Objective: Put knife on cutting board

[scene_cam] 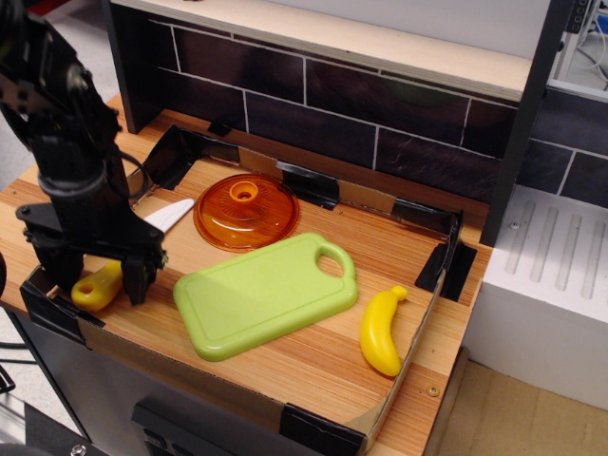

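The knife point(172, 215) lies at the left end of the tray, white blade pointing up-right toward the orange lid and yellow handle point(92, 290) near the front-left corner. My black gripper point(99, 284) is lowered over it, open, with one finger on each side of the handle near its end with the hole. The arm hides the middle of the knife. The light green cutting board point(266, 294) lies flat just right of the gripper, handle hole at its far right, with nothing on it.
A round orange lid point(245, 210) sits behind the board, next to the blade tip. A yellow toy banana point(380, 332) lies at the right. Low cardboard tray walls point(47, 302) with black taped corners ring the wooden surface. A dark brick wall stands behind.
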Available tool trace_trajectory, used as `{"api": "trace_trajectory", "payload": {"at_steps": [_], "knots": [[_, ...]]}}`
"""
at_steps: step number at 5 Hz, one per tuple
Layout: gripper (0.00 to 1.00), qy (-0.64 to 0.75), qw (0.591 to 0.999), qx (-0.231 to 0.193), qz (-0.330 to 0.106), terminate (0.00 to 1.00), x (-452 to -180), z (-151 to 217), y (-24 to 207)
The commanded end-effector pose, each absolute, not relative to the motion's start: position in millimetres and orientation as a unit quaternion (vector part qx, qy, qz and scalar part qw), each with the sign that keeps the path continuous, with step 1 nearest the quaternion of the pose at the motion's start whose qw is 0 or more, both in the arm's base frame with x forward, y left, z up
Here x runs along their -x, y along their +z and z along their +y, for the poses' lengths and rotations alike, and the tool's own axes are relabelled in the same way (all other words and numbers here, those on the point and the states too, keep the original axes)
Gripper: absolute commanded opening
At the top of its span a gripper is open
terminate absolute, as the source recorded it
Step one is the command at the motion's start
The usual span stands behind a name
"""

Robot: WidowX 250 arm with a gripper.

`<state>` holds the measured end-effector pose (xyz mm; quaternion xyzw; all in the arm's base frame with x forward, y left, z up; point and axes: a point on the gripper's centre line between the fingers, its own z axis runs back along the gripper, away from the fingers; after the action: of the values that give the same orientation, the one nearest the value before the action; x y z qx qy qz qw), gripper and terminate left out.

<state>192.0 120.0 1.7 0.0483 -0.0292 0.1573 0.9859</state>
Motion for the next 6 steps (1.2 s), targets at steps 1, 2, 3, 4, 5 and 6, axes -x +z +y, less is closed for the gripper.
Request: {"api": "trace_trajectory", "payload": {"at_steps": [1, 2, 3, 4, 5, 6], "knots": [[0.00, 0.155, 0.985, -0.054, -0.058, 0.00, -194, 123, 2], [0.00, 0.176, 0.981, -0.060, -0.060, 0.00, -197, 124, 5], [0.00, 0.184, 0.979, -0.057, -0.060, 0.00, -198, 124, 16], [0.00, 0.197, 0.975, -0.052, -0.085, 0.00, -199, 123, 29], [0.00, 0.194, 0.975, -0.054, -0.099, 0.00, -199, 119, 37], [0.00, 0.186, 0.977, -0.050, -0.092, 0.00, -204, 111, 54]]}}
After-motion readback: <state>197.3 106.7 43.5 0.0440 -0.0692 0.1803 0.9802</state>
